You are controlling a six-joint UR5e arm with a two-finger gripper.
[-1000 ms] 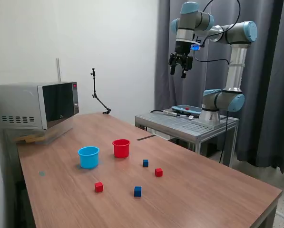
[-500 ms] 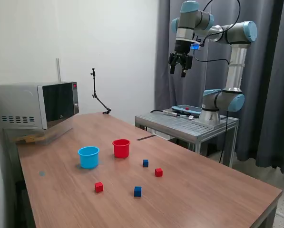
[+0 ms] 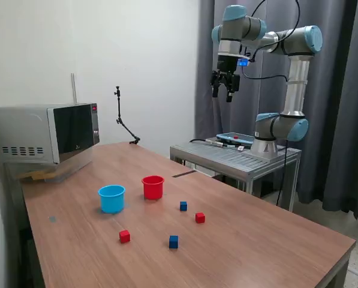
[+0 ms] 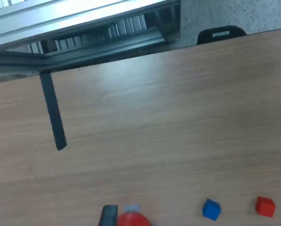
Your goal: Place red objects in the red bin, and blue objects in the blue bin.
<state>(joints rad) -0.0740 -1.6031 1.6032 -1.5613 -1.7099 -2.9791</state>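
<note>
Plain room: white wall, dark grey curtain (image 3: pixel 340 120) behind the arm, long wooden table (image 3: pixel 250 246) in front. Going from the exterior view's left to its right.

Far left, back of the table: a microwave (image 3: pixel 44 133), door closed. Beside it, further back, a thin black stand (image 3: pixel 123 123) clamped near the table edge.

Mid-table: a light blue cup (image 3: pixel 111 198), upright. Just to its right, a red cup (image 3: pixel 153 187), upright, near the blue one but not touching.

In front of the cups, four small cubes lie loose on the wood, all apart from each other and outside both cups: a red cube (image 3: pixel 125 236) nearest the front left, a dark blue cube (image 3: pixel 174 242) to its right, a second blue cube (image 3: pixel 183 206) closer to the red cup, a second red cube (image 3: pixel 199 218) just right of that.

Right, behind the table: a metal stand (image 3: pixel 238 157) carrying the arm's base. The gripper (image 3: pixel 222 91) hangs high above the table, well clear of everything, fingers parted, holding nothing.
</note>
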